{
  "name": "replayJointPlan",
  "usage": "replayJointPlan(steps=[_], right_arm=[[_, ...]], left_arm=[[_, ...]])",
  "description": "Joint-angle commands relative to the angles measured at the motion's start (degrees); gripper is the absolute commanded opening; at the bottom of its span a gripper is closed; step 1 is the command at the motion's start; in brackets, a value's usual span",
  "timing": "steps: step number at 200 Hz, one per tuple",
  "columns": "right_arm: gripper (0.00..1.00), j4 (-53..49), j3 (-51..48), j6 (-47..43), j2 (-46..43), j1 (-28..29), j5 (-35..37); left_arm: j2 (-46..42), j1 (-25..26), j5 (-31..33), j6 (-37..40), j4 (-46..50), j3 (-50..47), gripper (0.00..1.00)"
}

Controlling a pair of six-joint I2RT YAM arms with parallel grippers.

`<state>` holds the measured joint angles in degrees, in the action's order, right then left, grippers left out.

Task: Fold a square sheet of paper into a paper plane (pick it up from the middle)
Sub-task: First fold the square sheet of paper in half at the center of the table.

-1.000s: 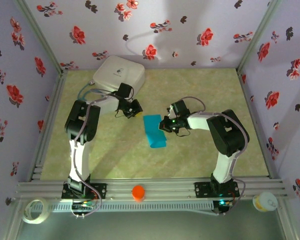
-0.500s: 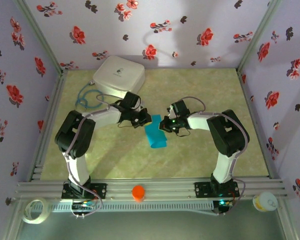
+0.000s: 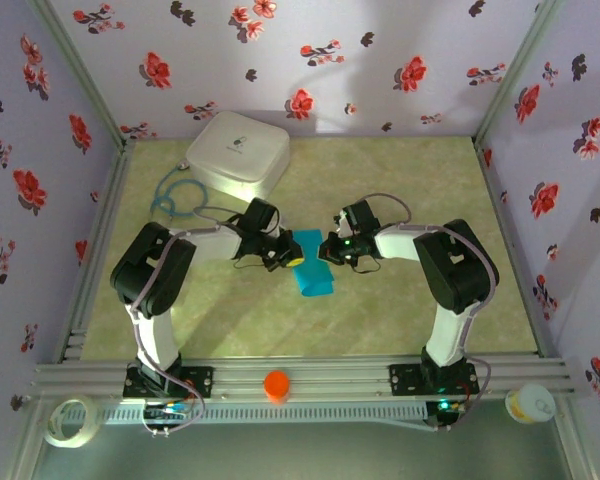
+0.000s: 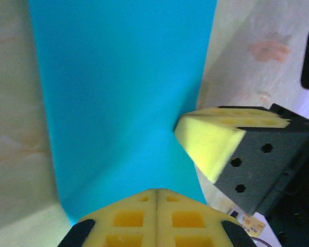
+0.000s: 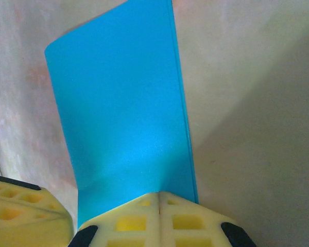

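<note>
**Left Gripper Moving over the Folded Blue Sheet at Mid-Table**

The left gripper (image 4: 155, 199) is holding its jaws clenched, the two yellow pads meeting along a thin seam. The sheet of paper (image 4: 118, 87) is lying under the jaws, which are moving over it without pinching it. The right gripper (image 5: 158, 199) is keeping it in place from the other side, with its pads pressed together on the turquoise sheet. In the left wrist view, one of the right gripper's yellow pads (image 4: 208, 144) is touching the sheet's right edge, just beside the left pads.

The sheet is showing as a long rectangle, folded over on itself, with a doubled edge running along its right side in the right wrist view. It is curving up slightly where it meets the pads, and the rest is lying on the table (image 3: 400, 170). From above, it is sitting in the middle of the table, its far end between the two grippers and its length pointing toward the near edge, slightly to the right.

Farther out, a white rounded box (image 3: 238, 150) is resting at the far left of the table, well apart from the sheet, with a loop of blue cable (image 3: 172, 195) beside it. An orange cap (image 3: 276, 385) is sitting on the rail (image 3: 330, 378) between the arm bases.
</note>
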<state>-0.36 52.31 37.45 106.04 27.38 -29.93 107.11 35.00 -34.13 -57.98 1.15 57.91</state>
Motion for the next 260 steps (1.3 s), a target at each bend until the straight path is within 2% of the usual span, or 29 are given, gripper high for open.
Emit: replayJointPlan(steps=[1,81,149,209,260], right_arm=[[0.0,-10.7,-3.9,-0.4,3.6,-0.1,6.5],[0.0,-10.5,-3.9,-0.5,3.6,-0.1,6.1],[0.0,-10.9,-4.0,-0.5,3.3,-0.2,6.4],[0.0,-10.9,-4.0,-0.5,3.5,-0.2,6.5],[0.0,-11.4,-3.8,-0.5,3.4,-0.2,6.7]], left_arm=[[1.6,0.4,-0.5,1.5,1.6,-0.7,0.0],[3.6,-0.2,4.0,8.5,4.9,-5.0,0.0],[-5.6,0.8,1.9,4.5,3.1,-2.5,0.0],[-2.8,2.8,0.0,2.3,-1.3,-5.0,0.0],[-0.9,2.7,1.0,5.1,-1.1,-8.0,0.0]])
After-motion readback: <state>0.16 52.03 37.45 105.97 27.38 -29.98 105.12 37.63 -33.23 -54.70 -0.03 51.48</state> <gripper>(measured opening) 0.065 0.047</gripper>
